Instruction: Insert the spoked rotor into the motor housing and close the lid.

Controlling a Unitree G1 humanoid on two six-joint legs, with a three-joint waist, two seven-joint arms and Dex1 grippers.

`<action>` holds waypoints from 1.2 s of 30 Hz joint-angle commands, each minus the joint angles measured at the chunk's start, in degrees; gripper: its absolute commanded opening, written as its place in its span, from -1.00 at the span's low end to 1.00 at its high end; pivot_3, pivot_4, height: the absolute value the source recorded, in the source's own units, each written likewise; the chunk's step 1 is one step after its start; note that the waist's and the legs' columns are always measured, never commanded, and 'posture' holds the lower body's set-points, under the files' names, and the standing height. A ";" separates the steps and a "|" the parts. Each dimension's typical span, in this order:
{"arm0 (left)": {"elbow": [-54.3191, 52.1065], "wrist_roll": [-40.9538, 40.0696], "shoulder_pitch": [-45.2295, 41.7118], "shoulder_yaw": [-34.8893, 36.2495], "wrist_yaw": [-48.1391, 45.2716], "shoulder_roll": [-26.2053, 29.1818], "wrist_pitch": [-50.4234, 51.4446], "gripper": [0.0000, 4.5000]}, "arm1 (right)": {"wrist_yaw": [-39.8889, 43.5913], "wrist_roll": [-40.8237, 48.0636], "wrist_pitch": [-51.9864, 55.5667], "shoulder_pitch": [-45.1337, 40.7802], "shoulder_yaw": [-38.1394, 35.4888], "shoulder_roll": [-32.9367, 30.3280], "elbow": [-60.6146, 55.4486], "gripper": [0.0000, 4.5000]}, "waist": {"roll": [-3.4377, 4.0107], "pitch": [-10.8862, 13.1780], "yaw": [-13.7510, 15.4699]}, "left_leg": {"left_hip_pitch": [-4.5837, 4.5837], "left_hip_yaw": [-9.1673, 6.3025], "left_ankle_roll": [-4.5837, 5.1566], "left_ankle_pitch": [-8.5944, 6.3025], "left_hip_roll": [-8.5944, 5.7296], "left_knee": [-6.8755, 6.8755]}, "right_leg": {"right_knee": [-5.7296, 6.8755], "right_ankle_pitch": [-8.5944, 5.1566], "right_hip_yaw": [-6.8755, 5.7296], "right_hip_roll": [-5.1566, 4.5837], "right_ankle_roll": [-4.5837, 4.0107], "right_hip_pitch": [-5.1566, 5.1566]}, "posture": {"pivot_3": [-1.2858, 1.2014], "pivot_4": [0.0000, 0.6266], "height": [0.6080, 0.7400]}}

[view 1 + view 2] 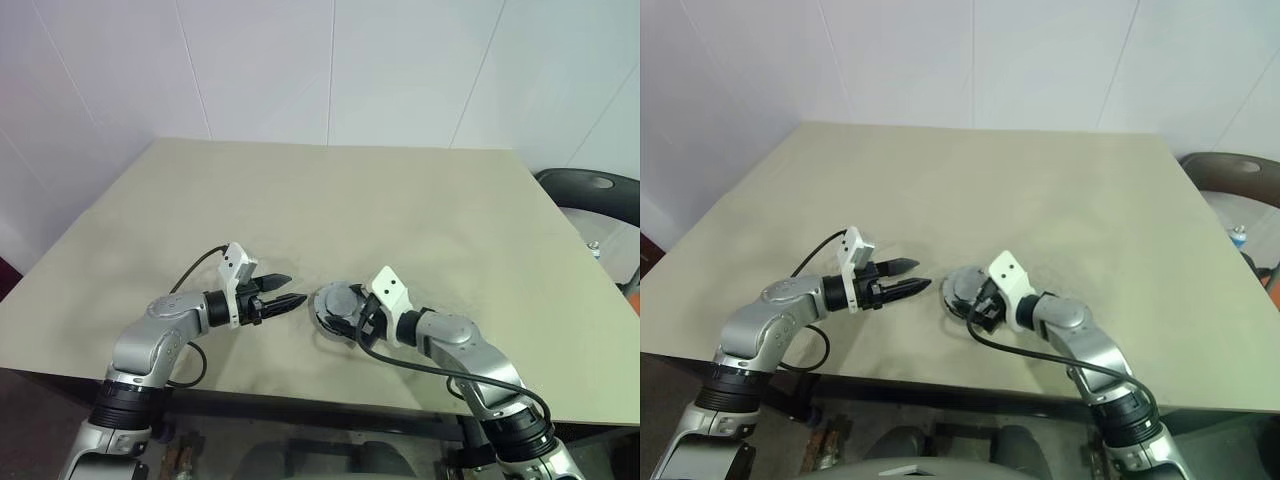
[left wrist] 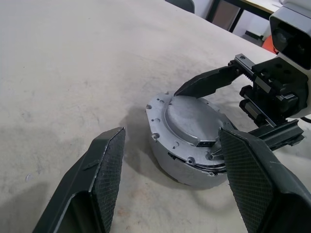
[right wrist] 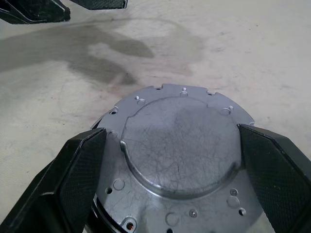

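1. Looking down over the beige tabletop point(image 1: 330, 200), we saw the motor housing point(image 2: 170, 162), a shallow round silver-grey metal cup, sitting near the table's front edge between our two arms
2. We found the lid point(image 3: 182, 145), a flat round silver-grey metal cover with a raised centre disc and small holes round its rim, lying on top of the housing, so that only the housing's side wall showed beneath it
3. We could not see the spoked rotor, nor tell whether it lay under the lid
4. Our right gripper point(image 1: 335, 310) had its two black fingers spread wide, one on either side of the lid and housing; in the right wrist view the textured pads point(image 3: 82, 179) flanked the lid's rim, and we could not tell whether they touched it
5. Our left gripper point(image 1: 288, 289) hung just beside the housing on the robot's left, its fingers apart and empty, pointing toward the housing and the right gripper
6. We noted a dark chair point(image 1: 590, 195) standing past the table's far right corner, against the white panelled wall point(image 1: 330, 70)
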 commanded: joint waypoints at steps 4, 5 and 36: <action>-1.75 -0.06 -0.15 0.12 0.21 0.10 -0.68 0.45 | -0.62 -1.09 -1.87 -0.59 0.42 0.66 0.36 0.71 | 0.00 0.00 0.00 | 0.00 0.00 0.00 0.00 0.00 0.00 | -0.01 0.00 0.00 -0.01 0.00 0.00 | 0.03 -1.00 1.00; -1.84 -0.09 -0.05 0.12 0.24 0.10 -0.67 0.45 | -0.84 -1.28 -1.97 -0.60 0.36 0.76 0.56 0.57 | 0.00 0.00 0.00 | 0.00 0.00 0.00 0.00 0.00 0.00 | 0.00 0.00 0.00 -0.01 0.00 0.00 | 0.03 -1.00 1.00; -2.89 -0.55 1.08 0.14 1.19 0.00 -0.39 0.45 | 9.07 4.18 1.65 -3.53 -1.32 -4.74 4.93 0.42 | -0.01 -0.01 0.09 | 0.04 -0.02 0.01 0.00 -0.01 0.01 | -0.06 0.00 -0.01 -0.06 -0.01 0.10 | 0.03 -1.00 1.00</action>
